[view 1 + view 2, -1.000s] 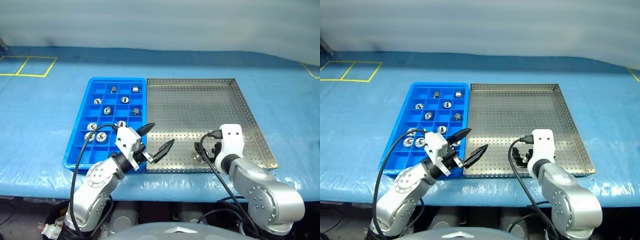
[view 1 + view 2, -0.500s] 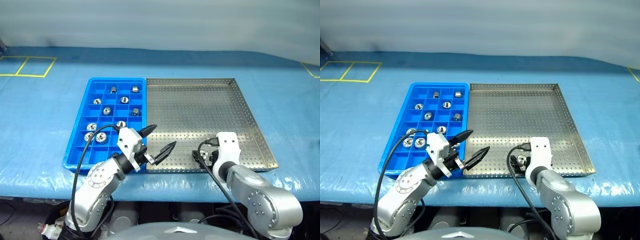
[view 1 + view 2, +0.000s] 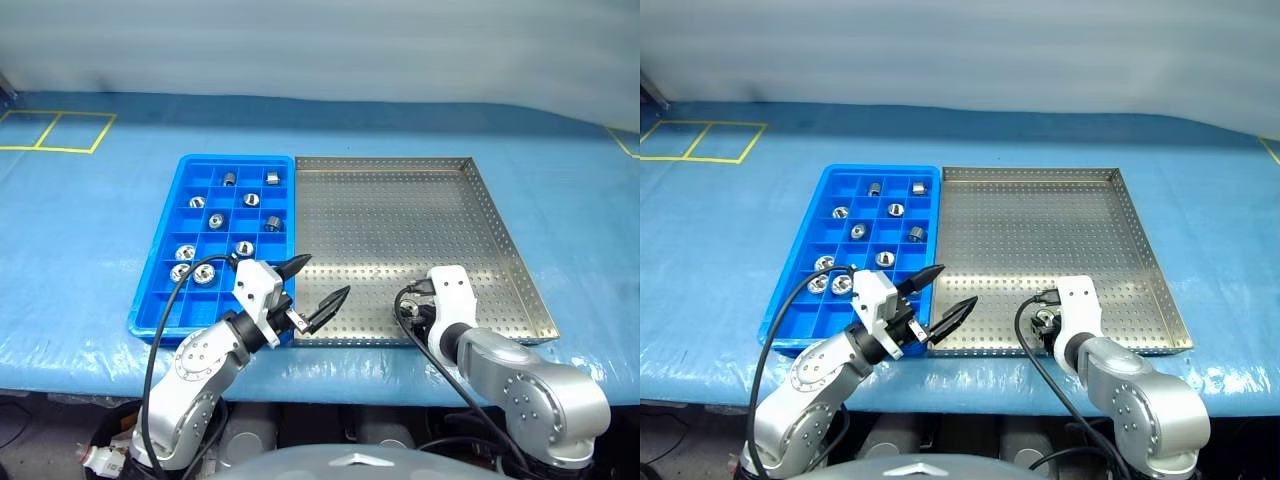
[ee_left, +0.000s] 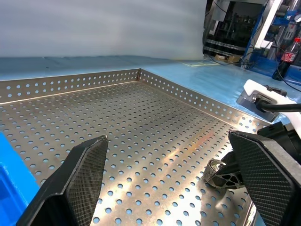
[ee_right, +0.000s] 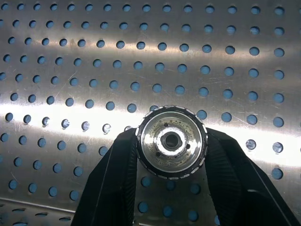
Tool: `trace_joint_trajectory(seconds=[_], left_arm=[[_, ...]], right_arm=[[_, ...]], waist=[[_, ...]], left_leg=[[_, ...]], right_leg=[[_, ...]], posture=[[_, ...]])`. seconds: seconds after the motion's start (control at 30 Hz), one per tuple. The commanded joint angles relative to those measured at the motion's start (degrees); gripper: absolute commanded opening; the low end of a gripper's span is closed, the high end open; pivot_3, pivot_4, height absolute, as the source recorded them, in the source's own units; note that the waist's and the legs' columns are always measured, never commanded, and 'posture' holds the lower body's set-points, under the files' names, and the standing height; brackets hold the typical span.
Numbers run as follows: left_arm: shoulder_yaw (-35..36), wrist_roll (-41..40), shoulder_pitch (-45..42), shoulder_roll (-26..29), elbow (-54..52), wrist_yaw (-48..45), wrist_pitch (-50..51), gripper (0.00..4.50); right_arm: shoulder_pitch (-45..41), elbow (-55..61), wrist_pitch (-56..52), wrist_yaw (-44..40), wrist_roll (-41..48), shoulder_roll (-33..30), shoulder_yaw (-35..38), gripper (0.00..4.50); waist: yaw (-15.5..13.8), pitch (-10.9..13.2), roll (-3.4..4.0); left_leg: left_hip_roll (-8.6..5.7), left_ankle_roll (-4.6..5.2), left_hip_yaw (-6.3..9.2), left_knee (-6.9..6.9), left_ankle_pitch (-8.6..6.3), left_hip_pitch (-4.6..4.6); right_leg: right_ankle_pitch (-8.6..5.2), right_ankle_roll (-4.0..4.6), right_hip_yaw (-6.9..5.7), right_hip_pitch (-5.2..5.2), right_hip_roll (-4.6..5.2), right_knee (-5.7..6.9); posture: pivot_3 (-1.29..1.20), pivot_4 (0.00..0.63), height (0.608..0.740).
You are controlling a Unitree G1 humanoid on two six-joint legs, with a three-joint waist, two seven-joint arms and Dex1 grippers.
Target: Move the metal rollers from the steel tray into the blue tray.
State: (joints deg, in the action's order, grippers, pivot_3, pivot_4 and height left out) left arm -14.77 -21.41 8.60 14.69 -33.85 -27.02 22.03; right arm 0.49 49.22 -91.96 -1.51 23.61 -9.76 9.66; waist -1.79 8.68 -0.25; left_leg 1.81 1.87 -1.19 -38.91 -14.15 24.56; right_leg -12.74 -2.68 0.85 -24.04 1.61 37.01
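Down at the near edge of the steel tray (image 3: 400,210): right gripper (image 5: 171,155) clamped on one metal roller (image 5: 171,141), black fingers (image 5: 120,174) pressed against its ribbed rim on both sides, roller's central hole facing the wrist camera, perforated floor directly behind it. Same roller seen from the left wrist as a small silver piece (image 4: 217,170) low on the tray floor, pinched between dark fingertips near the tray's right-hand near corner.

Further left, left gripper (image 3: 312,285) spread wide with nothing between its fingers (image 4: 84,174), hanging well above the seam where the steel tray meets the blue tray (image 3: 152,300), pointing level across the steel floor toward the right gripper but well apart from it.

Beyond, blue tray touching the steel tray's left side, long edges parallel. Several metal rollers (image 3: 213,220) already lying in separate square compartments: a few in the far rows, two side by side in the near left part (image 3: 181,271), just beyond the left arm's cable. Both trays resting on the blue table cover (image 3: 80,230), yellow tape lines (image 3: 50,130) marked at its far left.
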Motion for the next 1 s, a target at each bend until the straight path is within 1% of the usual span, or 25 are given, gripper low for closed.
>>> trace_joint_trajectory(seconds=[0.03,0.13,0.23,0.37,0.5,0.77,0.8,0.9,1.0], left_arm=[[0.63,-0.29,0.99,-0.11,-1.79,0.56,-1.36,4.50],[1.25,1.59,1.65,2.27,-1.47,-0.78,-3.55,4.50],[3.19,1.99,2.42,3.41,-1.87,-0.41,-4.94,4.50],[6.69,3.35,4.69,4.03,-2.89,1.03,-8.15,4.50],[9.53,5.11,8.94,3.06,-3.74,2.48,-13.87,4.50],[13.66,7.70,17.58,1.95,-5.53,5.27,-21.05,4.50],[14.03,7.99,18.73,1.97,-5.68,5.32,-21.78,4.50],[14.89,8.69,21.55,1.87,-5.95,5.49,-23.98,4.50],[15.84,8.77,23.45,1.78,-5.69,5.82,-25.74,4.50]], right_arm=[[-3.48,-0.02,-0.54,0.36,0.28,-0.24,-0.17,1.69],[-8.79,-0.30,-0.53,-0.46,-0.42,-0.93,0.20,1.69],[-13.17,-1.76,0.28,-1.24,-0.97,-2.33,-0.25,1.69],[-18.85,-5.03,6.72,-4.13,-0.76,-5.13,-4.00,1.69],[-23.10,-8.96,12.51,-8.02,0.27,-6.01,-9.11,1.69],[-26.60,-15.20,22.97,-13.00,-0.71,-5.65,-19.38,1.69],[-26.70,-15.67,24.83,-13.48,-1.64,-6.19,-21.65,1.69],[-25.81,-16.74,28.93,-14.28,-3.50,-6.64,-26.67,1.69],[-24.48,-16.94,30.80,-15.30,-3.63,-6.39,-28.78,1.69]], waist=[[0.03,0.01,0.01],[-0.33,0.03,0.04],[-1.12,0.04,0.04],[-2.31,0.05,0.05],[-3.67,0.06,0.03],[-8.42,0.07,0.00],[-9.06,0.07,0.00],[-11.13,0.07,0.00],[-13.46,0.07,-0.01]], left_leg=[[0.00,0.00,-0.01,0.00,0.00,0.00],[0.00,0.00,-0.02,0.00,0.00,0.04],[-0.01,0.00,-0.01,0.05,0.00,0.07],[-0.08,0.00,-0.06,0.19,0.00,0.14],[-0.11,0.00,-0.08,0.39,0.01,0.12],[-0.19,-0.02,-0.05,0.77,0.02,0.11],[-0.19,-0.03,-0.04,0.79,0.02,0.12],[-0.19,-0.03,-0.05,0.81,0.02,0.13],[-0.18,-0.03,-0.06,0.80,0.02,0.13]], right_leg=[[0.00,0.00,0.00,-0.01,0.00,0.00],[0.00,-0.01,0.01,-0.07,-0.01,0.02],[0.00,0.00,0.00,-0.12,-0.03,0.02],[0.00,0.01,0.04,-0.21,0.01,-0.05],[-0.01,0.04,0.04,-0.27,0.01,-0.08],[-0.01,0.07,0.02,-0.38,0.01,-0.14],[-0.02,0.06,0.00,-0.39,0.01,-0.14],[-0.10,0.02,-0.03,-0.42,0.01,-0.17],[-0.14,0.07,-0.06,-0.43,0.01,-0.18]], posture=[[0.21,0.150,0.740],[0.24,0.150,0.740],[0.28,0.150,0.740],[0.33,0.150,0.740],[0.41,0.150,0.740],[0.51,0.150,0.740],[0.53,0.150,0.740],[0.56,0.150,0.740],[0.57,0.150,0.740]])
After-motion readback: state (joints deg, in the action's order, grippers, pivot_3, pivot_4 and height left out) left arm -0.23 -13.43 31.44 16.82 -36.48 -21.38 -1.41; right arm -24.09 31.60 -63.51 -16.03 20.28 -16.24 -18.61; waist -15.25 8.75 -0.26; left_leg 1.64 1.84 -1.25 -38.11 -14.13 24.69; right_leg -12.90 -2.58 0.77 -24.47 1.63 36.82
